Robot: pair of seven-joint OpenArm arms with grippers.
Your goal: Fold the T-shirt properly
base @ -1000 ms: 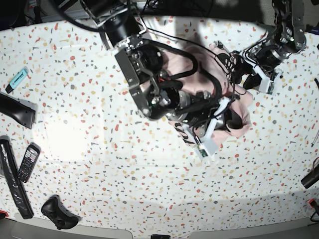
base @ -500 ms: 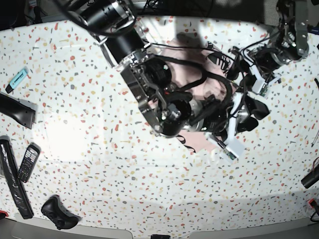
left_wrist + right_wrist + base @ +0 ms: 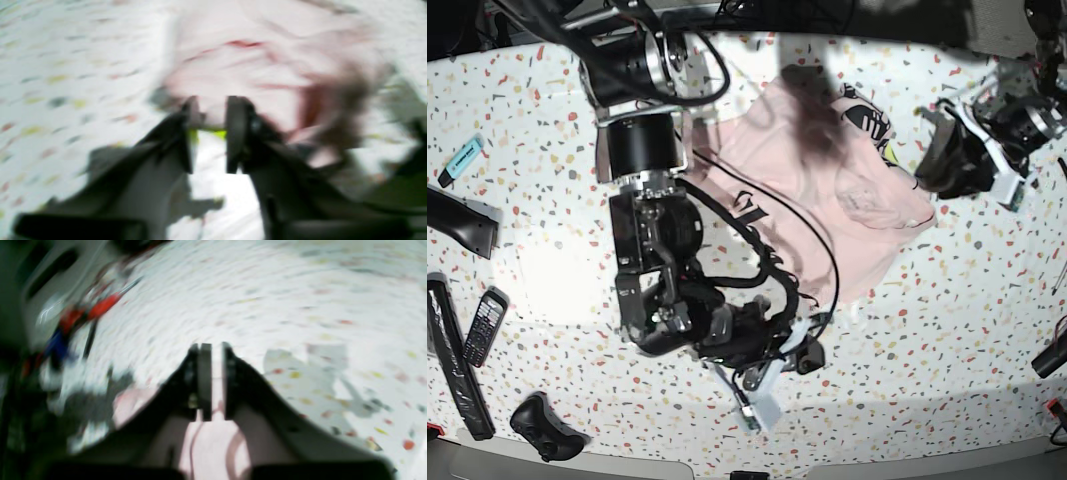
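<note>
Base view shows the large pale pink cotton T-shirt (image 3: 827, 190) spread loosely and rumpled on the white speckled terrazzo table (image 3: 557, 180), toward the far right of centre, with black printed lettering along its left edge and near its far corner. At the near centre the right gripper (image 3: 799, 352) sits high over the table at the near tip of the cloth, where a narrow pink strip trails down towards it; its black arm runs back up the left side of the shirt. In the right wrist view its jaws stand nearly together with nothing pinched between them. The left gripper (image 3: 942, 150) is at the far right, just beside the shirt's right edge. The left wrist view is blurred: the jaws stand a little apart at the shirt's near edge, and I cannot tell whether cloth is caught between them. Along the left table edge lie a turquoise marker (image 3: 462, 160), a dark keypad phone (image 3: 485, 327) and a black game controller (image 3: 545, 425).
</note>
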